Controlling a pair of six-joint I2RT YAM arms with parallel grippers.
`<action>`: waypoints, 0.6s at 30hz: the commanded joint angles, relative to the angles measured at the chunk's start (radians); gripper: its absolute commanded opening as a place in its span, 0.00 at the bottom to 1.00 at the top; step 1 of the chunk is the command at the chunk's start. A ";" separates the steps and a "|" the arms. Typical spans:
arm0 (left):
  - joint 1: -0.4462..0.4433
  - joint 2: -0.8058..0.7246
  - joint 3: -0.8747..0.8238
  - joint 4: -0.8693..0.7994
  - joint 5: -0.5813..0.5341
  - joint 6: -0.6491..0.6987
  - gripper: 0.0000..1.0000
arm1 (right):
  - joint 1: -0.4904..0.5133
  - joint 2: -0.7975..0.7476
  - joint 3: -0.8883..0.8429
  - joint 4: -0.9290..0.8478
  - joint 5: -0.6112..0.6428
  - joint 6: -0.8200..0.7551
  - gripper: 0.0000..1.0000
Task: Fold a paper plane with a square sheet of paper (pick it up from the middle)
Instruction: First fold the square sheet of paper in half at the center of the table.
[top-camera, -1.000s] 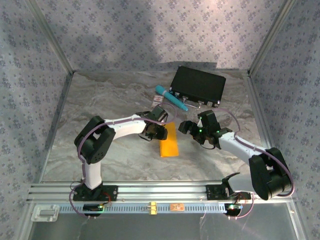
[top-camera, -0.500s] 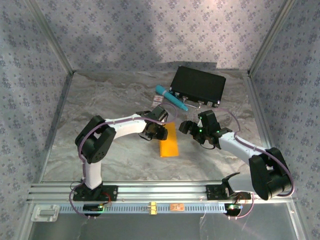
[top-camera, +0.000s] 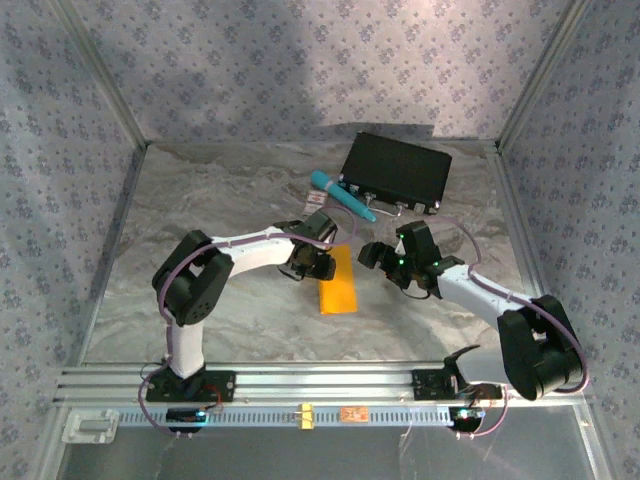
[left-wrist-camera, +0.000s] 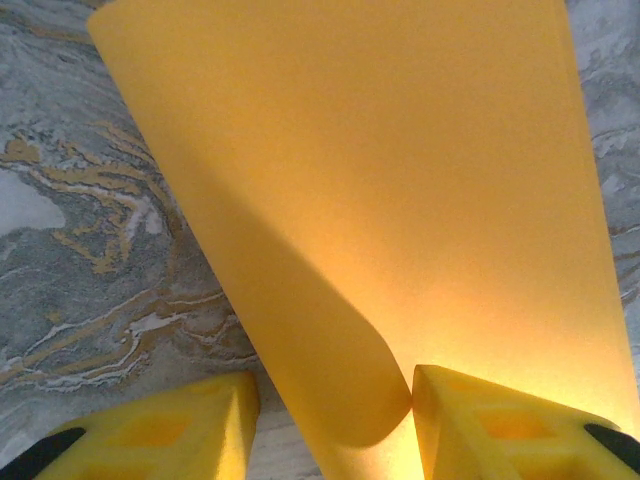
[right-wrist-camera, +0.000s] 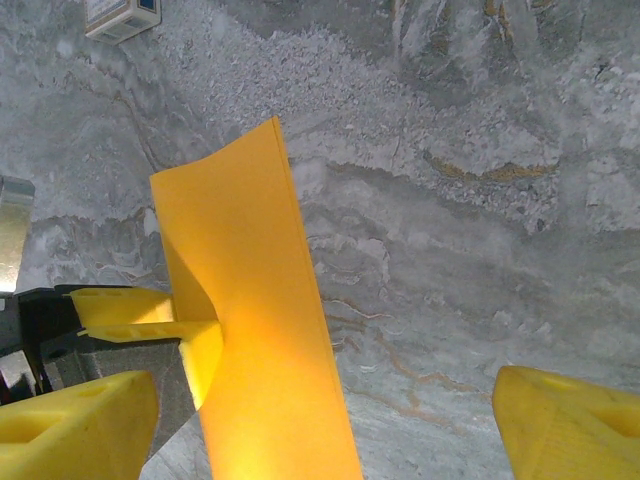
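Note:
The square sheet of paper is orange-yellow and lies mid-table, folded into a long narrow strip, not the shape of a paper plane. My left gripper sits at the strip's upper left edge. In the left wrist view a curved shadow falls on the paper between the left gripper's yellow fingers. The shadow reaches the right finger, and bare table shows beside the left one. My right gripper hovers just right of the strip. In its wrist view the right gripper is wide open above the paper.
A black case stands at the back right of the table. A teal pen lies beside it, with a small white-and-red card next to the pen. Patterned walls close in the left, back and right sides. The marble table is bare on the left.

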 joint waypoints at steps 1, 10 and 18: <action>0.009 0.044 0.004 0.012 -0.017 0.009 0.47 | 0.005 -0.009 -0.007 -0.004 0.011 -0.008 0.89; 0.008 0.051 0.013 0.007 -0.029 0.008 0.48 | 0.006 -0.013 -0.010 -0.005 0.009 -0.007 0.89; 0.008 0.051 0.003 0.007 -0.036 0.002 0.48 | 0.006 -0.014 -0.010 -0.005 0.009 -0.007 0.89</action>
